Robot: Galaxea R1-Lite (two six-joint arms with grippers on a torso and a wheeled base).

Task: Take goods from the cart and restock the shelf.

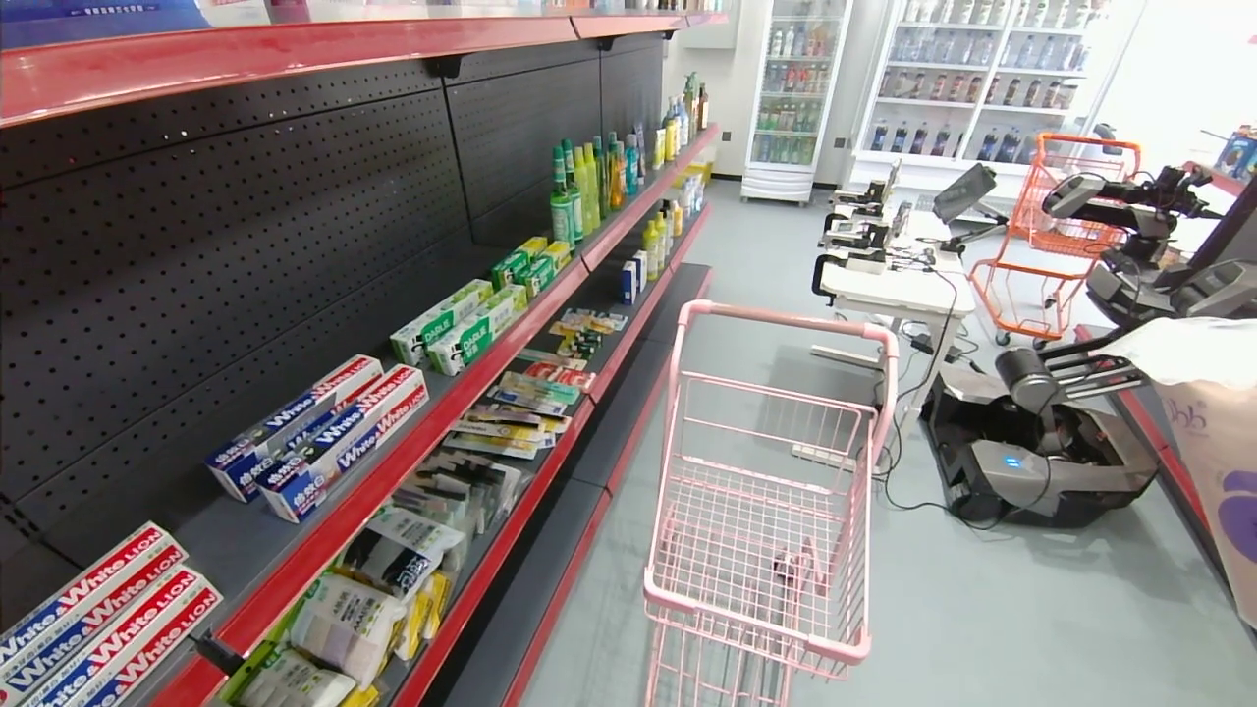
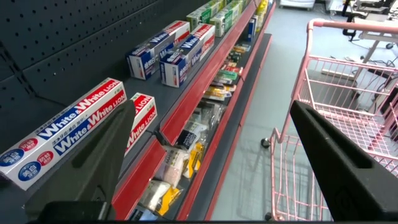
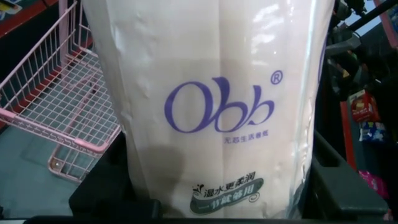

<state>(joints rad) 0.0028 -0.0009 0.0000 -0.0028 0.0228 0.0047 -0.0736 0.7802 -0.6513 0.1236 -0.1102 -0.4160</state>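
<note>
A: Holding what?

B: Clamping a white pack (image 1: 1203, 393) between the fingers of the right gripper (image 3: 217, 183); hanging at the far right edge of the head view, beside the pink cart (image 1: 786, 320) at lower centre, well apart from the shelf (image 1: 393, 469) on the left.

A: And the left gripper (image 2: 211, 106)?

B: Spread wide, grasping nothing, hovering near the toothpaste boxes (image 2: 81, 127) at the lower left.

A: Likely to go wrong how?

B: Probably by slipping (soft wrapper, bulky load), or by clipping the cart's rim on the way across. Could also shove the toothpaste boxes off the red lip if pushed in too hard.

A: Room to move?

B: Plenty of bare dark board on the shelf between the rows of boxes; open grey floor above the cart in the frame. Tighter on the right: hemmed in by a dark machine (image 1: 1041, 452) and its cables on the floor. Safer to lift over the cart than to swing around it.
</note>
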